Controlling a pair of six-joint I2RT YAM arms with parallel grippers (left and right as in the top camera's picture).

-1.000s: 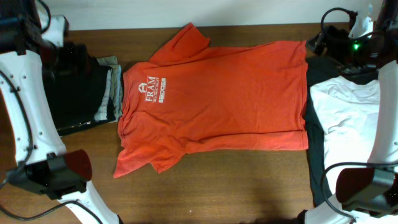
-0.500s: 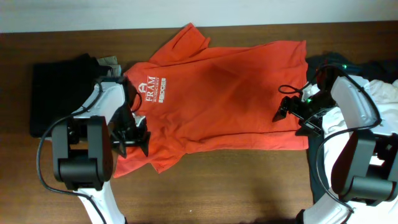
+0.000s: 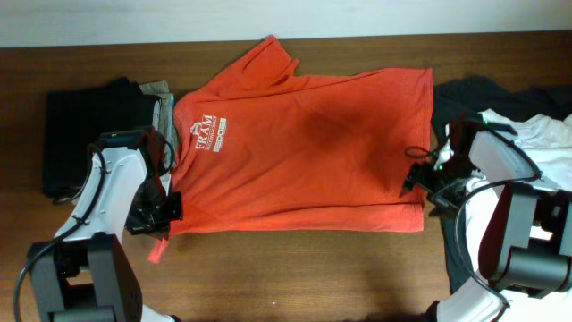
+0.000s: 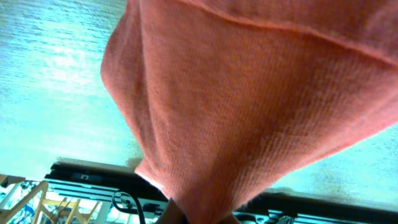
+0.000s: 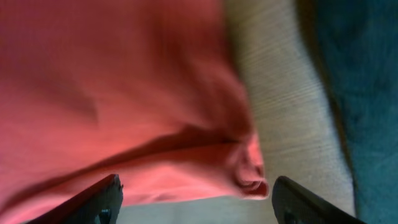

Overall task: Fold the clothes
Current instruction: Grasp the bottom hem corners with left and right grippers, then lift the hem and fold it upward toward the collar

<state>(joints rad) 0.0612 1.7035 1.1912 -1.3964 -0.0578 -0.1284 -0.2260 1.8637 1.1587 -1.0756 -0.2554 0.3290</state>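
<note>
The clothes, an orange-red T-shirt [image 3: 304,152] with white chest lettering, lie spread on the wooden table, collar to the left and hem to the right. My left gripper [image 3: 157,215] is shut on the shirt's near sleeve. In the left wrist view the orange cloth [image 4: 236,93] hangs bunched from the pinch of the left gripper [image 4: 199,218]. My right gripper [image 3: 418,183] is at the near hem corner. In the right wrist view the right gripper [image 5: 196,186] is open, its fingers [image 5: 102,199] wide apart around the curled hem corner [image 5: 249,171], not clamping it.
Black and grey folded garments [image 3: 89,134] lie left of the shirt. A white shirt [image 3: 545,134] on a dark garment [image 3: 474,94] lies at the right. Bare table [image 3: 313,277] runs along the near edge.
My left gripper has shut on the near sleeve and drawn it left and toward the near edge. The right gripper has moved down to the hem corner, narrowing slightly, and the hem has shifted left.
</note>
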